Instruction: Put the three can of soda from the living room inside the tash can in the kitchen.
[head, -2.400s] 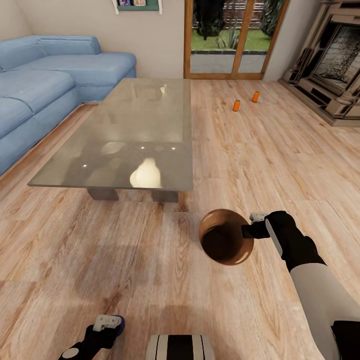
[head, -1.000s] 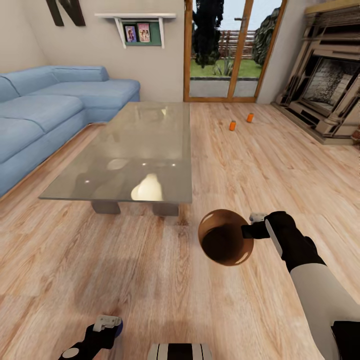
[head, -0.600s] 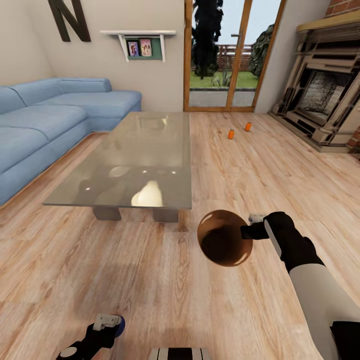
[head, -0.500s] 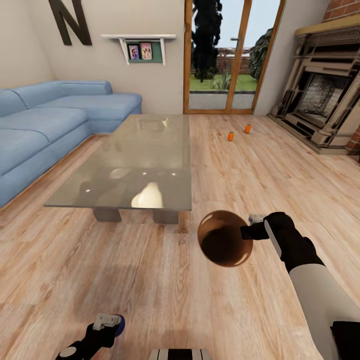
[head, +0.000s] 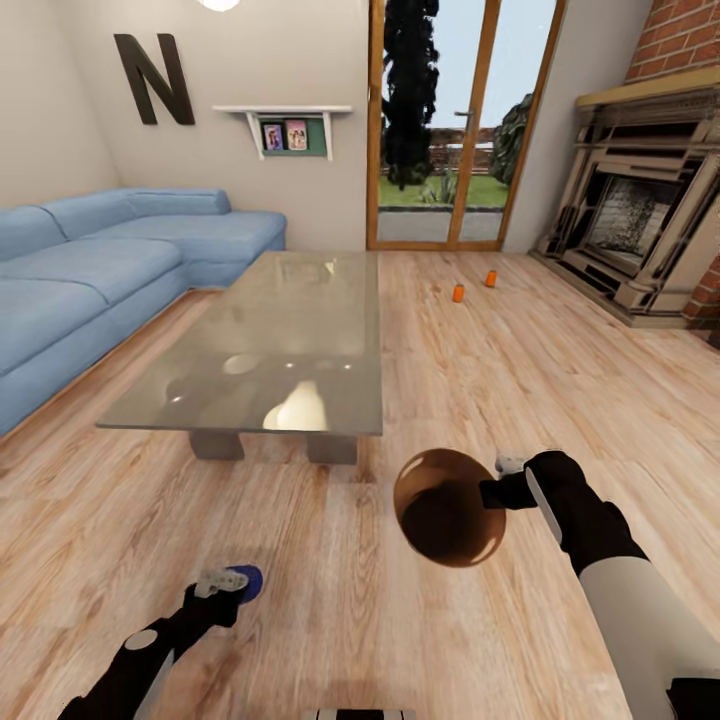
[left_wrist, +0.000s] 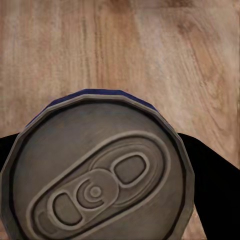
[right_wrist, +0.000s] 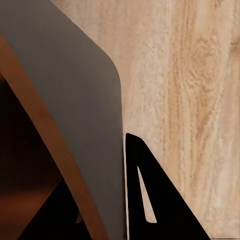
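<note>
Fingers of the right end effector (head: 497, 480) pinch the trash can (head: 445, 506) rim — left end effector (head: 225, 582) grips a blue-sided can (left_wrist: 97, 175), label hidden.

The left gripper (head: 228, 581), low at the near left on a black forearm, is clamped on a blue-sided can with a grey metal top (left_wrist: 97, 172). The right gripper (head: 492, 492), on a white-sleeved arm, pinches the rim of a glossy copper-brown round pail (head: 445, 508).
</note>
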